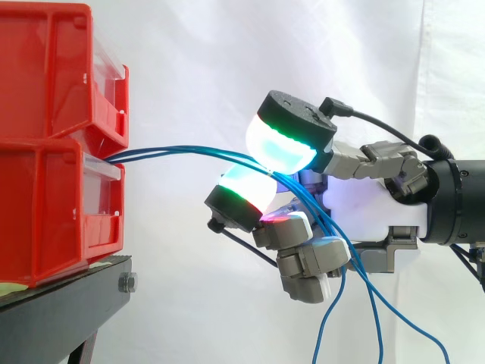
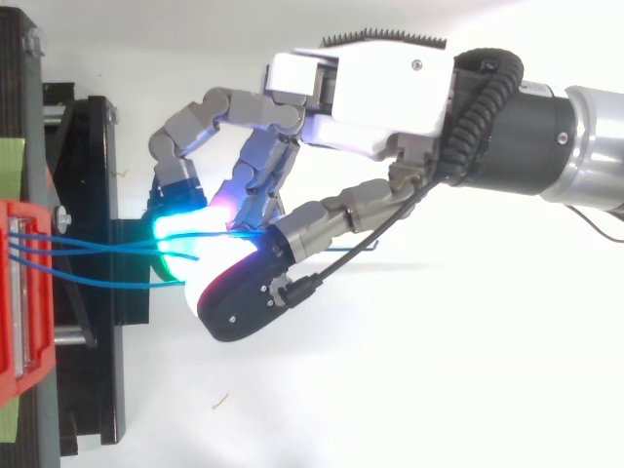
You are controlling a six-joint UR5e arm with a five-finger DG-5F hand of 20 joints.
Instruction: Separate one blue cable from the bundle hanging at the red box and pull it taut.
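Side view: my hand (image 1: pixel 364 206) comes in from the right, level with the seam where the upper red bin (image 1: pixel 53 72) sits on the lower red bin (image 1: pixel 45 220), both on the black stand (image 1: pixel 68 303) in front of the white curtain (image 1: pixel 227 61). The blue cables (image 1: pixel 174 151) come out at that seam and run right in a shallow arch, close together, to the spot where two of my glowing pads (image 1: pixel 284 148) meet. One pad presses down from above, and the other, white and cyan with a green rim, pushes up from below, so I am clamped on the cables there. I cannot tell how many strands lie inside the pinch and how many merely pass beside it. My other fingers curl under the palm, one tip glowing red. Beyond the pinch the strands cross my palm, drop away and hang loose (image 1: pixel 377 318) toward the lower right. In the top view my hand (image 2: pixel 370 93) reaches left toward the red bin (image 2: pixel 24 292) at the edge, well apart from it. Two strands (image 2: pixel 97 240) run almost straight to my pads, while a third bows outward beside them before joining the pinch.
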